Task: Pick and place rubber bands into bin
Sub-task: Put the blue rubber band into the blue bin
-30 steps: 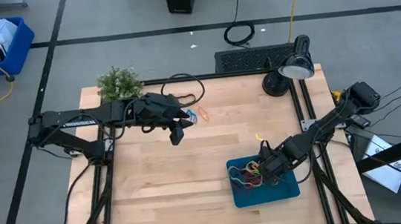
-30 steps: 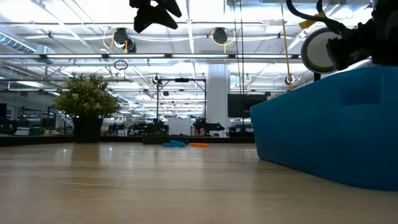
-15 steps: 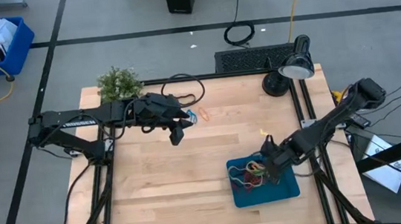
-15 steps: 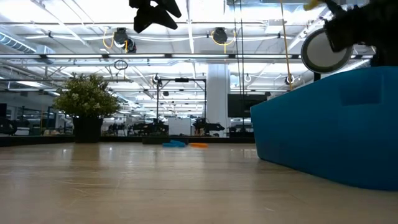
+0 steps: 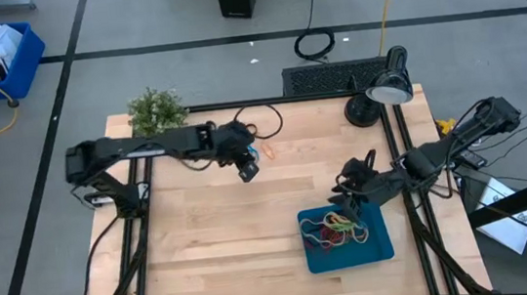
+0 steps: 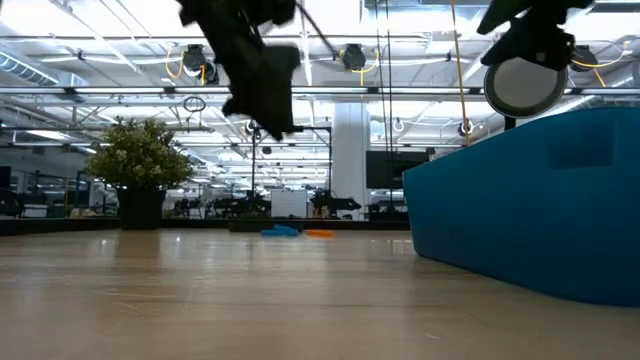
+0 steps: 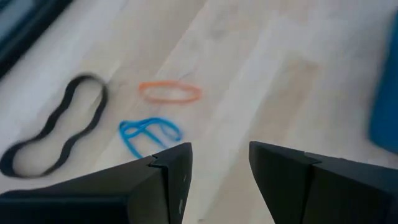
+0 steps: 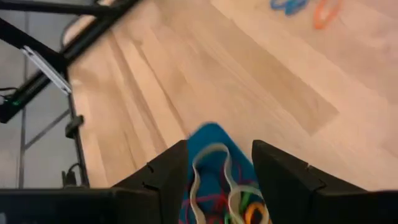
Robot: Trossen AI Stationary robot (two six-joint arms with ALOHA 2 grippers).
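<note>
At the table's near right, the bin [image 5: 377,244] lies long side left-to-right, rubber bands [image 5: 336,228] inside; right gripper [image 5: 347,196] and left gripper [image 5: 247,168] both open

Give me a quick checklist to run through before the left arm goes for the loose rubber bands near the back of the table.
1. Left gripper open and empty: ok.
2. Thin blue rubber band and thin orange rubber band in sight ahead of the left gripper, lying apart on the wood: ok.
3. Black rubber loop clear of the blue one: ok, a gap shows.
4. Right gripper open, nothing in it: ok.
5. Right gripper clear of the flat teal rectangular bin: not ok, it hangs over the back edge.
6. Bands in the bin all inside the rim: cannot tell.
</note>
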